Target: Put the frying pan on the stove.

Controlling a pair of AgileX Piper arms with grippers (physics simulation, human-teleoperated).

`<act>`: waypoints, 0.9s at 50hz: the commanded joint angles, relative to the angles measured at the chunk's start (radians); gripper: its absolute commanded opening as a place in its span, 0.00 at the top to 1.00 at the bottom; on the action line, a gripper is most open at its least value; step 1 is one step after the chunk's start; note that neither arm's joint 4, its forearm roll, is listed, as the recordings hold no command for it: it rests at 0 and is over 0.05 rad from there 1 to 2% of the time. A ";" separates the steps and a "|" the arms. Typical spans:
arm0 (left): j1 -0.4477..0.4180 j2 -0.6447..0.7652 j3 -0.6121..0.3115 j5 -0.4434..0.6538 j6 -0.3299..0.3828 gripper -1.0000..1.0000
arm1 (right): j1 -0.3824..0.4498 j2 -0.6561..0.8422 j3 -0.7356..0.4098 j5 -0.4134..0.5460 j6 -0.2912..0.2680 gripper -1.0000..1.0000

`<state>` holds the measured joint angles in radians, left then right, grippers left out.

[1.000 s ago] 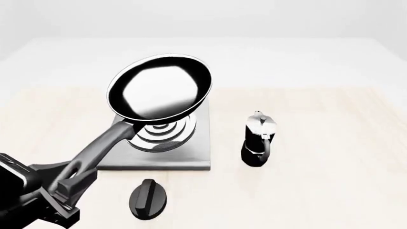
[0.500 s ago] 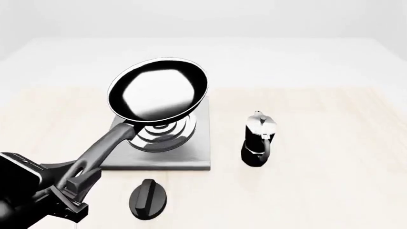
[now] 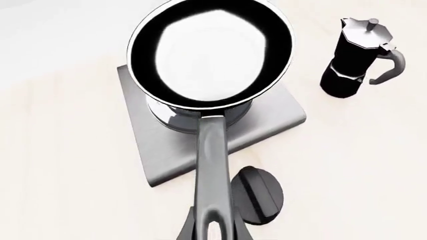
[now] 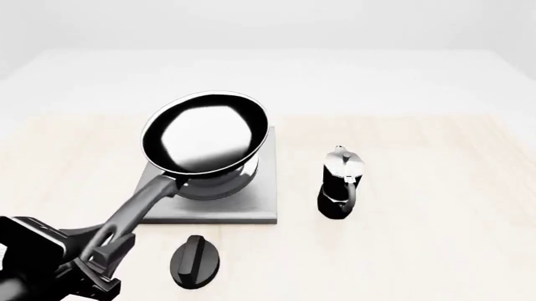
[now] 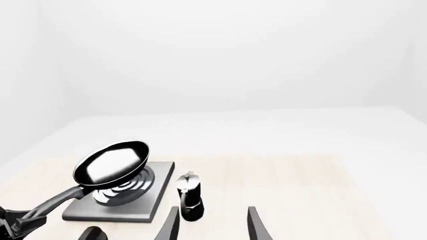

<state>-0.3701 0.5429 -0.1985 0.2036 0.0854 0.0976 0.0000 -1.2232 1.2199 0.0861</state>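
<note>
The black frying pan (image 4: 205, 133) is held over the grey stove (image 4: 260, 200), its bowl low above the silver rings. My left gripper (image 4: 100, 254) is shut on the end of the pan's long dark handle (image 4: 134, 210) at the front left. In the left wrist view the pan (image 3: 210, 50) covers the stove (image 3: 267, 122) rings and its handle (image 3: 212, 170) runs back to my fingers. In the right wrist view the pan (image 5: 110, 164) shows slightly above the stove (image 5: 143, 206). My right gripper (image 5: 210, 227) is open and empty, high and back from the objects.
A black and silver moka pot (image 4: 339, 183) stands right of the stove; it also shows in the left wrist view (image 3: 357, 57). A small black oval knob (image 4: 194, 261) lies in front of the stove, close to the pan handle.
The left gripper has lowered the pan toward the stove and drawn it slightly nearer; the bowl now sits close over the rings. Moka pot and knob have not moved.
</note>
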 commanded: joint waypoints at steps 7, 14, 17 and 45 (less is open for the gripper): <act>0.012 0.045 0.027 -0.100 -0.006 1.00 | -0.001 0.000 0.001 0.000 0.000 0.00; 0.025 0.082 0.046 -0.145 -0.010 1.00 | 0.000 0.000 0.001 0.000 0.000 0.00; 0.027 0.090 0.058 -0.161 -0.015 1.00 | 0.000 0.000 0.001 0.000 0.000 0.00; 0.021 0.278 0.060 -0.312 -0.017 1.00 | 0.000 0.000 0.000 0.000 0.000 0.00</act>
<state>-0.3528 0.7827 -0.1108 -0.0615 0.0543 0.0972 0.0000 -1.2225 1.2199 0.0864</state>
